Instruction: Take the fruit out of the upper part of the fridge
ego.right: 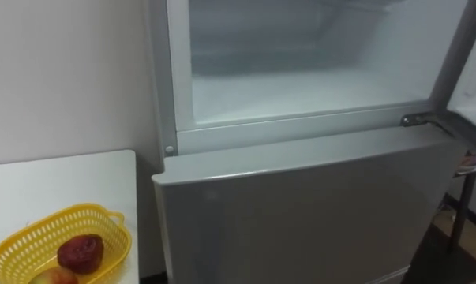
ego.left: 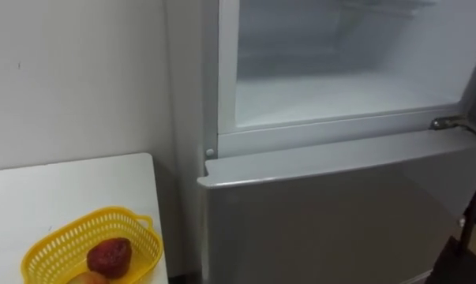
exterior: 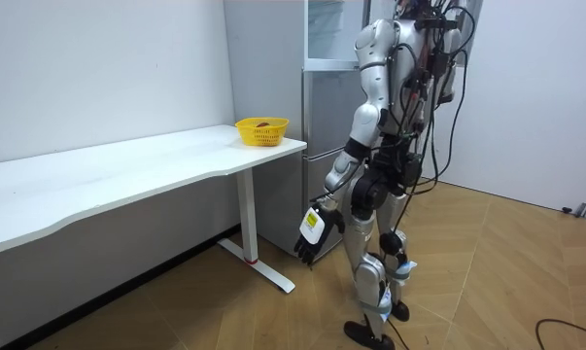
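1. Hanging low beside the thigh in the room view, the left hand (exterior: pixel 313 233) has its fingers loose and apart, and it seems to hold nothing.
2. Straight ahead of the head the upper fridge (ego.left: pixel 348 71) stands open. The part of its shelf (ego.left: pixel 340 99) that can be seen looks bare, so I cannot make out anything inside to fetch.
3. Just beneath, the lower door (ego.left: pixel 340 221) is closed, and a hinge (ego.left: pixel 451 123) sits at the opening's right corner.
4. To the robot's left a basket (ego.left: pixel 60 244) rests on the white surface (ego.left: pixel 72 185), near the end beside the fridge. A red fruit (ego.left: pixel 109 256) lies in it, touching a paler fruit (ego.left: pixel 89 278).
5. The robot stands upright facing the fridge, at the end of the surface.
6. My reading is that the fruit in the basket may be what came out of the fridge, which would put the fetching late or finished. If more remains, it sits higher or deeper than the head sees.
7. The next move then calls for swinging the upper fridge door closed. The right arm is already raised and moving.
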